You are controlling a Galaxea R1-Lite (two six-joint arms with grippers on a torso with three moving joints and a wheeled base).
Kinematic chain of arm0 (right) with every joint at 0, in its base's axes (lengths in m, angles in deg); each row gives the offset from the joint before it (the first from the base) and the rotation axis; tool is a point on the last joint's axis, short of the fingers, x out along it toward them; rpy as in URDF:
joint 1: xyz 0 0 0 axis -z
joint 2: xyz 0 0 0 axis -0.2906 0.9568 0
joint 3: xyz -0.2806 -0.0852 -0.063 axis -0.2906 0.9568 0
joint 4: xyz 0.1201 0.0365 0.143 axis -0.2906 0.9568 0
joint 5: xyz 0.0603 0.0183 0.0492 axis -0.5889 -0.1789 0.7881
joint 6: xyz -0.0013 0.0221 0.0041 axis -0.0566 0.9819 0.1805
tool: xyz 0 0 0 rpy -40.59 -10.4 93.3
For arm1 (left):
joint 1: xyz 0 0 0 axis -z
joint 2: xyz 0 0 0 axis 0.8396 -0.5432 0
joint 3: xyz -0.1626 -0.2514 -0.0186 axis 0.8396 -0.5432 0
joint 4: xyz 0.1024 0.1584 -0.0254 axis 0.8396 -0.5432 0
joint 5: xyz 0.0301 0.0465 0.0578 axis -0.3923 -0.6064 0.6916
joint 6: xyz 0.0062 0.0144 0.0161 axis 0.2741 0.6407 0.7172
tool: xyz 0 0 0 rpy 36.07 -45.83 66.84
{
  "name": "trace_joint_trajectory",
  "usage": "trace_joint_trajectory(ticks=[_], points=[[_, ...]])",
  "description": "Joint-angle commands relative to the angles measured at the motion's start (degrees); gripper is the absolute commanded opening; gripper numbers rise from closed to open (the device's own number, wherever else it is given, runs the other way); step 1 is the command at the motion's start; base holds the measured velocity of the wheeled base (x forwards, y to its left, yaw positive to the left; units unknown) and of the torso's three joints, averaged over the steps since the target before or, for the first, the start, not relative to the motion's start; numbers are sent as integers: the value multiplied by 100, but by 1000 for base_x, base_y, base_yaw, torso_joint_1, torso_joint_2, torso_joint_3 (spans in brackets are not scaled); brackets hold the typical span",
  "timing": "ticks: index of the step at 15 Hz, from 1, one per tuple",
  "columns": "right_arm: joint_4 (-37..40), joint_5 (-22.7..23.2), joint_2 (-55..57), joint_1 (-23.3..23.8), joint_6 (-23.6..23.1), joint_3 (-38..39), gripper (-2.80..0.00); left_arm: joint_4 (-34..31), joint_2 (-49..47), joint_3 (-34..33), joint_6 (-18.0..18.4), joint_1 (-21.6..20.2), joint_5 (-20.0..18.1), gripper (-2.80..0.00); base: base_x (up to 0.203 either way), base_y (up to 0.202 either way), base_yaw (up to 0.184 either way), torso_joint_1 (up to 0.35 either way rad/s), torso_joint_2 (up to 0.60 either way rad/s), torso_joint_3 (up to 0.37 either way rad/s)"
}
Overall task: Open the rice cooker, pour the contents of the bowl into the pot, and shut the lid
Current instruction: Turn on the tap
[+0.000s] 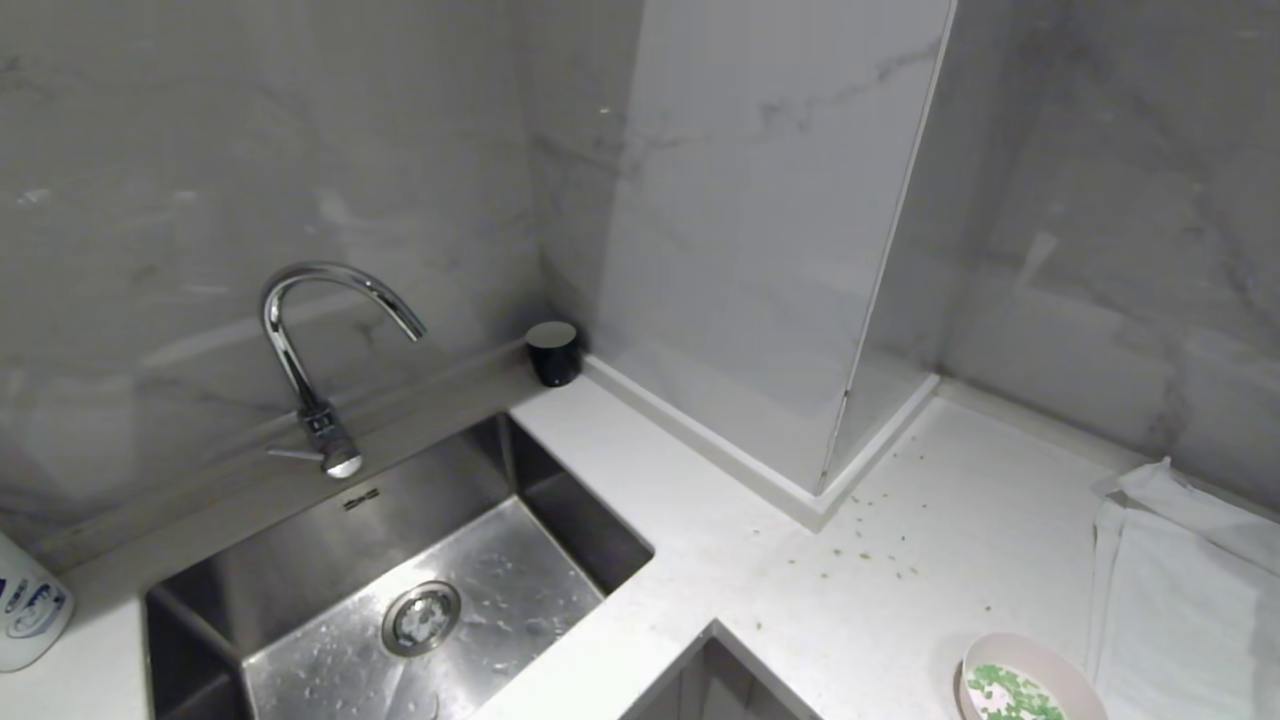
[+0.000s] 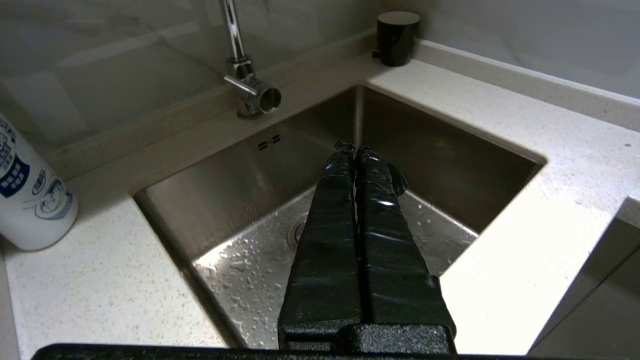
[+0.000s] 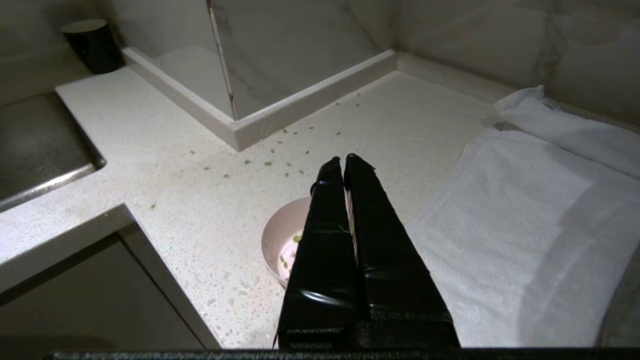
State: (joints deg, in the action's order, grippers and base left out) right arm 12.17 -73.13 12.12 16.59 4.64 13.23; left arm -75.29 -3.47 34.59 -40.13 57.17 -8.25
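Looking down from the head view, a white stone desk wraps around a steel sink with a curved chrome tap. A small black cylinder stands in the back corner. The bowl, pale pink, sits at the desk's near right edge holding the contents, green and white bits, just beside a white towel. Green specks lie scattered on the desk behind the bowl. A white bottle with blue printing, too small to read, stands at far left. No rice cooker shows in any view.

From the left wrist view, the left gripper hangs over the sink, its jaws pressed together and empty. The bottle's blue label is unreadable.

From the right wrist view, the right gripper hovers above the bowl, jaws closed on nothing.
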Motion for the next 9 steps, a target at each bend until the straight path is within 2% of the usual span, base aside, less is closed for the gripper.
trace_joint_trajectory(ticks=[1,6,9], points=[[-6,1,0,-5,0,9,-280,11,10,-88,-78,-7,10,-280,0,0,0,0,0,0],[-6,1,0,-5,0,9,-280,-34,14,69,-225,-11,159,-280,0,0,0,0,0,0],[-6,1,0,-5,0,9,-280,-429,-843,1052,-551,-17,131,-280,0,0,0,0,0,0]])
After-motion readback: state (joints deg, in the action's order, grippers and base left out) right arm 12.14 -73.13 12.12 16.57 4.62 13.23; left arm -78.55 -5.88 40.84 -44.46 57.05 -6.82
